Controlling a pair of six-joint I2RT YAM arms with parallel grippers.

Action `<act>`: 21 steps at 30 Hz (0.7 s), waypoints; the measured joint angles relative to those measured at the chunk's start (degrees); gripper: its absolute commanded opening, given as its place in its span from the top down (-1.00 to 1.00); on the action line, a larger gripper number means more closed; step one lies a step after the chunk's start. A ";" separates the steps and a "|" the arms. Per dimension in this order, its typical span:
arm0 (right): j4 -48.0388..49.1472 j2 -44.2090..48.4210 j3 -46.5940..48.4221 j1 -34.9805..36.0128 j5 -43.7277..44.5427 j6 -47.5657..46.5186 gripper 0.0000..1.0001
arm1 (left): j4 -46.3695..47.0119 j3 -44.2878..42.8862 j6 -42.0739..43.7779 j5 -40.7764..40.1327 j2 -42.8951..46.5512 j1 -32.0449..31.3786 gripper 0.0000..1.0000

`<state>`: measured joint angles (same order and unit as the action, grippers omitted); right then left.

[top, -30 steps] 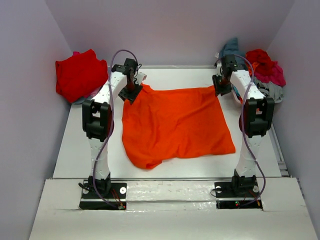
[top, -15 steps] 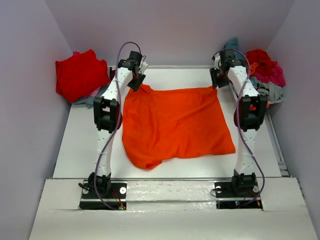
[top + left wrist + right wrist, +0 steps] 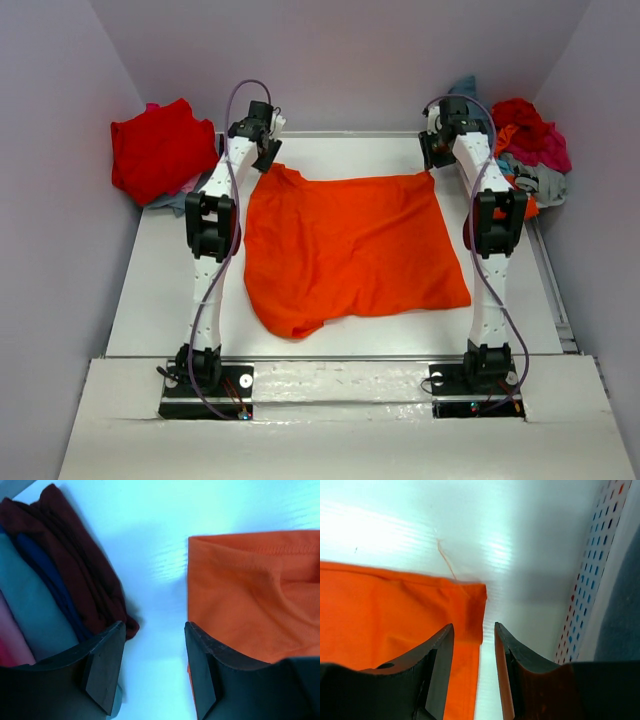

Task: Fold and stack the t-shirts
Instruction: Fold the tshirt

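Note:
A bright orange t-shirt (image 3: pixel 350 245) lies spread flat in the middle of the table. My left gripper (image 3: pixel 264 148) hovers just beyond its far left corner. In the left wrist view that gripper (image 3: pixel 152 672) is open, with bare table between the fingers and the orange cloth (image 3: pixel 250 595) off to the right. My right gripper (image 3: pixel 436 152) hovers over the far right corner. It (image 3: pixel 474 675) is open too, and the orange corner (image 3: pixel 395 610) lies loose on the table below, its edge showing in the gap.
A red shirt (image 3: pixel 160 148) tops a stack at the far left, seen close as dark red (image 3: pixel 75 565) and teal (image 3: pixel 30 610) layers. A loose pile of red, magenta and grey shirts (image 3: pixel 530 145) sits at the far right by a dotted strip (image 3: pixel 600 555).
Both grippers have pulled back off the orange shirt's far corners, and the jaws have widened slightly. The shirt stays flat on the table.

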<state>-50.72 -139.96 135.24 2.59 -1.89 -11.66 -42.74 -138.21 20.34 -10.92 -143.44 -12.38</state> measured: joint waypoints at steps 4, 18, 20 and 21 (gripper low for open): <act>1.84 -1.53 0.92 0.00 -0.02 0.17 0.12 | 4.37 2.29 0.63 1.16 0.04 -0.15 -0.26; 3.37 -4.98 1.86 -0.70 1.57 4.79 0.12 | 7.34 3.82 0.70 5.62 0.02 -0.31 -0.24; 3.39 -5.66 2.29 -0.70 1.55 5.11 0.13 | 7.37 3.82 0.70 6.19 0.02 -0.31 -0.24; 3.43 -5.92 2.34 -0.70 1.40 5.31 0.13 | 7.37 3.82 0.68 6.45 0.02 -0.31 -0.24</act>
<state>-47.29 -145.88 137.58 1.89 -0.49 -6.35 -35.38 -134.39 21.02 -4.47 -143.41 -12.69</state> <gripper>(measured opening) 0.438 0.621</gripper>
